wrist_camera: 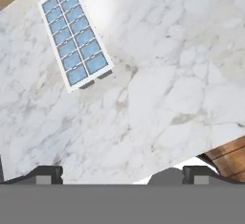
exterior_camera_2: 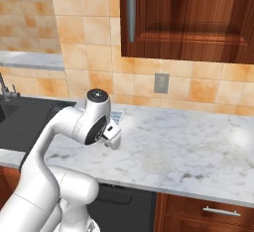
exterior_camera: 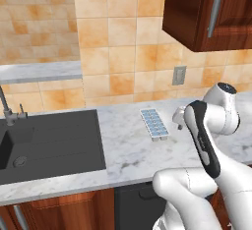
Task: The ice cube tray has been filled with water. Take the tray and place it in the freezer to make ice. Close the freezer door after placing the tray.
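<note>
Marble counter (exterior_camera: 128, 150): white, grey-veined, glossy | backsplash (exterior_camera: 118, 42): square orange tiles | sink (exterior_camera: 49, 143): matte black, rectangular | ice cube tray (exterior_camera: 154, 124): white rectangle, two rows of pale-blue water cells, flat on counter right of sink | gripper (wrist_camera: 123, 174): fingers wide apart, empty, above counter, tray ahead

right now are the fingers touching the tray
Apart. The hand view shows the open fingers at the bottom edge and the tray near the top, with bare marble counter between them.
</note>
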Controlling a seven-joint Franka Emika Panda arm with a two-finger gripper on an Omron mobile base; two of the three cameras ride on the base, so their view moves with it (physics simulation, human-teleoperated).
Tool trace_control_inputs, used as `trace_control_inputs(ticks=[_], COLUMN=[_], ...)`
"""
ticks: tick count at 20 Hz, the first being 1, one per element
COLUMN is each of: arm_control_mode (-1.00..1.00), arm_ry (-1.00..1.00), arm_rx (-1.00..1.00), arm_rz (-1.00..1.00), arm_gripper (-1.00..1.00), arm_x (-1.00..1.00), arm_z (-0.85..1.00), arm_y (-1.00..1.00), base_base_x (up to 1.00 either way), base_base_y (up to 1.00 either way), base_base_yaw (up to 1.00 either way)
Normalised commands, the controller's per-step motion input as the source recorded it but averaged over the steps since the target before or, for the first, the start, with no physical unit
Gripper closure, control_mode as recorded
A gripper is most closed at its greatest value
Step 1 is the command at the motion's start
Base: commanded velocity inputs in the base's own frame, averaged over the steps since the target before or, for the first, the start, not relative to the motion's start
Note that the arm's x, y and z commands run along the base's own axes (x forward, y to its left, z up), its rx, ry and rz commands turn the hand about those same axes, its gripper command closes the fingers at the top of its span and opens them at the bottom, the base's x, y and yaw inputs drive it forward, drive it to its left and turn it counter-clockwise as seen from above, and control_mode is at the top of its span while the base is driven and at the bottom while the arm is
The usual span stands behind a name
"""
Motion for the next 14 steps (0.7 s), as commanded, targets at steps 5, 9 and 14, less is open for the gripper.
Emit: trace_control_inputs(ticks=[5,9,14], arm_control_mode=[-1.0,-1.0,-1.0], arm_ry=[-0.03,0.0,0.04], arm_rx=[0.13,0.16,0.16], arm_rz=[0.03,0.15,0.17], arm_gripper=[-1.0,-1.0,-1.0], arm_x=[0.19,0.48,0.67], arm_z=[-0.07,-0.2,-0.14], arm_y=[0.0,0.0,0.0], base_base_x=[0.0,0.0,0.0], base_base_y=[0.0,0.0,0.0], base_base_yaw=[0.0,0.0,0.0])
